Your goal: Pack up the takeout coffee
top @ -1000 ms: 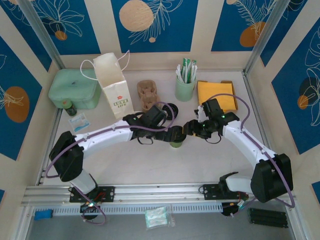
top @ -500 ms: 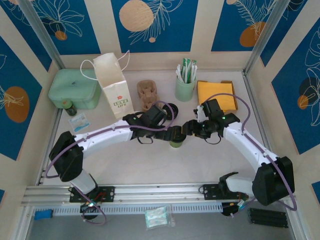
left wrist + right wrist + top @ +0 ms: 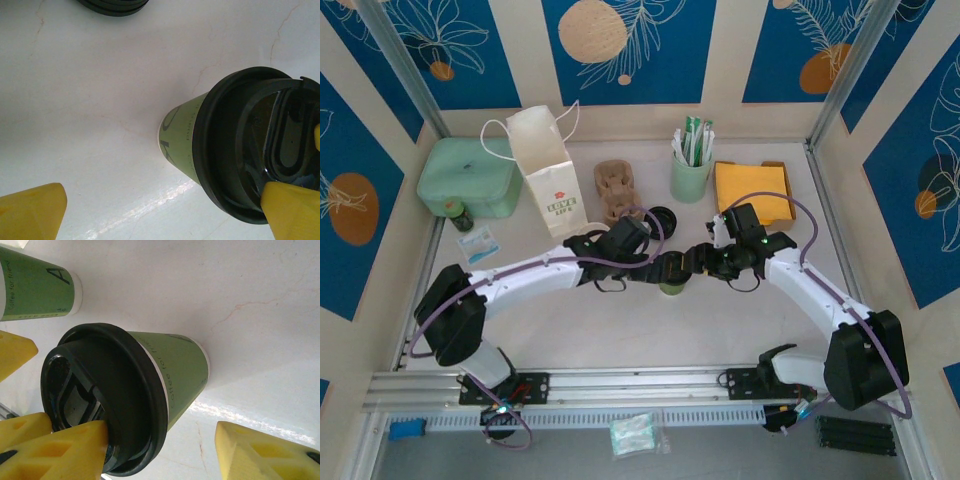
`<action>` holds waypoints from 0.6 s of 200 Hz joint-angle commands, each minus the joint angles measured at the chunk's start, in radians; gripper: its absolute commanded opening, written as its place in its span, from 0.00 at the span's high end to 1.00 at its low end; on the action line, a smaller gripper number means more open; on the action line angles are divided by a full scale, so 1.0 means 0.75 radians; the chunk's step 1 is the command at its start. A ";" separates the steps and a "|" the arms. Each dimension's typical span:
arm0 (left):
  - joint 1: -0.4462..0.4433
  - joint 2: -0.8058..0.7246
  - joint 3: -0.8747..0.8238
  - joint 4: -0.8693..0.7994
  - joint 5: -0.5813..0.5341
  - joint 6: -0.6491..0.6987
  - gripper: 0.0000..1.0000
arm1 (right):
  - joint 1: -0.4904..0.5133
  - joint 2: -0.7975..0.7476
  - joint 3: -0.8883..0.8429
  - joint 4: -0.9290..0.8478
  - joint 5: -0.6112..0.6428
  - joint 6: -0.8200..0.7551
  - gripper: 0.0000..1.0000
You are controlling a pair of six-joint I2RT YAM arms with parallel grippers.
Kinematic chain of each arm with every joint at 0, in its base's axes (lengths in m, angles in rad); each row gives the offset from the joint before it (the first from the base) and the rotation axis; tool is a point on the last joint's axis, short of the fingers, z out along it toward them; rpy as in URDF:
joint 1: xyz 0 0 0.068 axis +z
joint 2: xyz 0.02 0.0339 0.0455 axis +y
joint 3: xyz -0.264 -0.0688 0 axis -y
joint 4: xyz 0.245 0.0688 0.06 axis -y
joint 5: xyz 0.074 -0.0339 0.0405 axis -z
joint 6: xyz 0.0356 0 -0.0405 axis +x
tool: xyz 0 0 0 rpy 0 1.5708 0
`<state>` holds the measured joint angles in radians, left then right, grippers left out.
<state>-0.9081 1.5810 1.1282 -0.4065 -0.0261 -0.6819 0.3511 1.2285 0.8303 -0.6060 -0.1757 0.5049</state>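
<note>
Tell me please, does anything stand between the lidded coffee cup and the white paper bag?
Yes. The left arm lies across the straight line from the takeout coffee to the white paper bag. A cardboard cup carrier and a loose black lid sit right of it.

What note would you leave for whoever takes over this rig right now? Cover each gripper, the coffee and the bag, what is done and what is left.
The left gripper is wide open, one finger beside the lid of the takeout coffee, holding nothing.
The right gripper has its jaws part open astride the takeout coffee, one finger at the lid, the other clear.
The takeout coffee stands upright on the table between both grippers.
The white paper bag stands upright at back left, apart from it.
Done: lid on. Left: grip the takeout coffee, carry it to the bag, lower it in.
</note>
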 commanded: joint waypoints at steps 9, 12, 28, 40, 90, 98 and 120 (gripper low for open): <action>-0.003 0.013 -0.036 -0.085 -0.022 0.002 0.01 | 0.003 0.002 0.002 -0.103 0.037 0.002 0.41; -0.004 0.012 -0.031 -0.087 -0.022 0.006 0.00 | 0.003 0.002 0.009 -0.107 0.038 -0.001 0.41; -0.002 0.011 0.004 -0.107 -0.023 0.020 0.00 | 0.002 0.000 0.047 -0.126 0.032 -0.007 0.41; -0.002 0.008 0.028 -0.117 -0.022 0.031 0.00 | 0.003 -0.002 0.071 -0.137 0.027 -0.013 0.41; -0.002 0.019 0.063 -0.133 -0.017 0.044 0.01 | 0.004 -0.007 0.104 -0.139 -0.010 -0.009 0.39; -0.002 0.017 0.060 -0.134 -0.016 0.044 0.00 | 0.002 -0.013 0.104 -0.141 -0.015 -0.005 0.39; -0.003 0.013 0.066 -0.135 -0.013 0.045 0.01 | 0.004 -0.035 0.117 -0.150 -0.032 -0.008 0.37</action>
<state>-0.9081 1.5799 1.1549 -0.4576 -0.0269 -0.6724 0.3515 1.2266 0.8848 -0.6823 -0.1638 0.5041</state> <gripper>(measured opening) 0.994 0.616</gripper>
